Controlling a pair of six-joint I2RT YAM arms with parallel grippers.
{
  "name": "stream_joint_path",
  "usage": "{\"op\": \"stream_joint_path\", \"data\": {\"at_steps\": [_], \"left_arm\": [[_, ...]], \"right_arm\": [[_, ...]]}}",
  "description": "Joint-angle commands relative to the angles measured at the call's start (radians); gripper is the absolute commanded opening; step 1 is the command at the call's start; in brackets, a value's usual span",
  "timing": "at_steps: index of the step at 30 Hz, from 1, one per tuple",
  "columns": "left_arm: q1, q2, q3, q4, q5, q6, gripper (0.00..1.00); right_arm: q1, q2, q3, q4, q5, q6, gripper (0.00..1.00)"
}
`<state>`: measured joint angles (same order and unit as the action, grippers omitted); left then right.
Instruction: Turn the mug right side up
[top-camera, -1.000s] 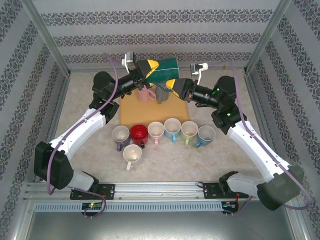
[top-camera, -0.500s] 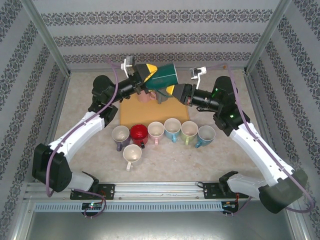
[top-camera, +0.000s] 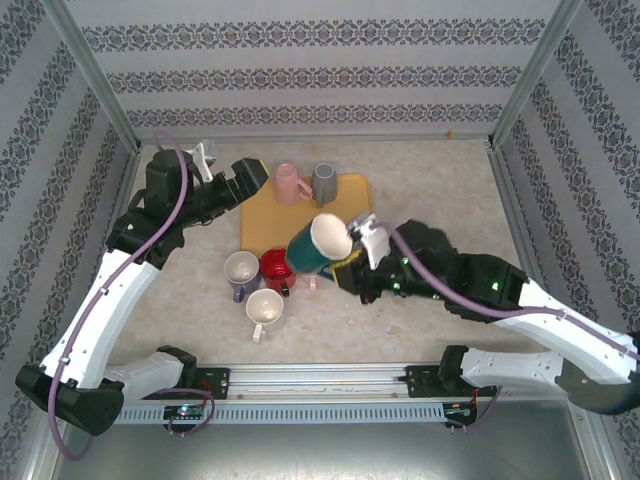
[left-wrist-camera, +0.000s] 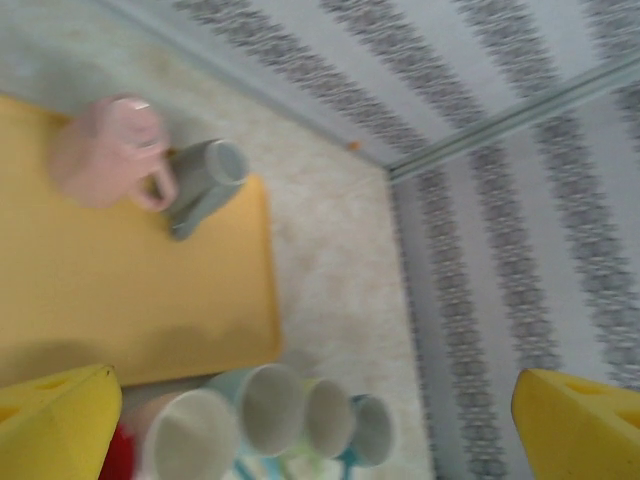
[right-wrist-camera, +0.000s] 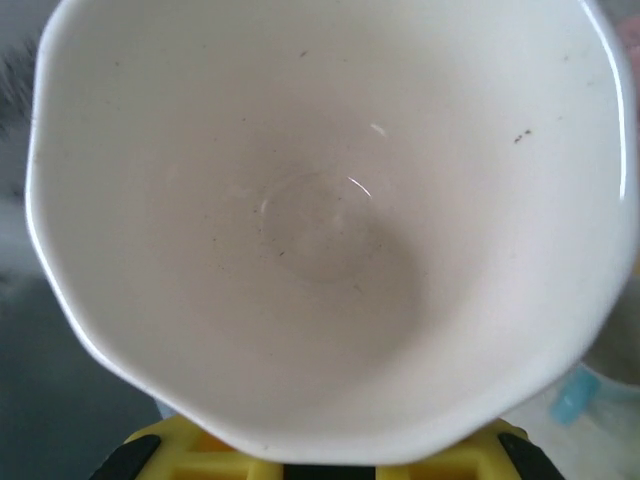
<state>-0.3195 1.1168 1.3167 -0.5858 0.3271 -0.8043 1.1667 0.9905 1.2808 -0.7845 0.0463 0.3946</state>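
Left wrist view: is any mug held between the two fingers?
No; the left gripper is open, and the mugs seen between its fingers stand far off on the table.

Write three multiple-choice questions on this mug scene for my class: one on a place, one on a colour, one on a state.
1. Where do the pink mug and grey mug stand?
A on the yellow mat; B in the front row of mugs; C in a gripper.
2. What colour is the outside of the mug held by the right gripper?
A red; B green; C blue.
3. How is the left gripper?
A shut on a mug; B shut and empty; C open and empty.

Answers: 1 A, both rest on the mat. 2 B, its wall is green and its inside white. 3 C, the left wrist view shows its fingers wide apart with nothing between them.
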Motion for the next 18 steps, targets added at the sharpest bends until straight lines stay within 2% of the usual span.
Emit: {"op": "stream_joint_path", "data": {"at_steps": [1, 3, 5, 9, 18], "left_arm": [[0.002, -0.021, 0.012, -0.171, -0.089, 0.086, 1.00], [0.003, -0.024, 0.007, -0.176, -0.086, 0.086, 1.00], [0.002, -0.031, -0.004, -0.172, -0.080, 0.083, 1.00], [0.003, -0.046, -0.023, -0.160, -0.064, 0.074, 1.00], [0.001, -0.068, -0.053, -0.172, -0.044, 0.071, 1.00]], "right_arm": [[0.130, 0.024, -0.011, -0.062, 0.236, -0.044, 0.00], [0.228, 0.065, -0.038, -0.080, 0.307, -0.030, 0.00], [0.278, 0.103, -0.074, -0.075, 0.321, -0.002, 0.00], [0.319, 0.133, -0.183, 0.001, 0.300, 0.068, 0.00], [0.323, 0.177, -0.334, 0.088, 0.293, 0.168, 0.00]]}}
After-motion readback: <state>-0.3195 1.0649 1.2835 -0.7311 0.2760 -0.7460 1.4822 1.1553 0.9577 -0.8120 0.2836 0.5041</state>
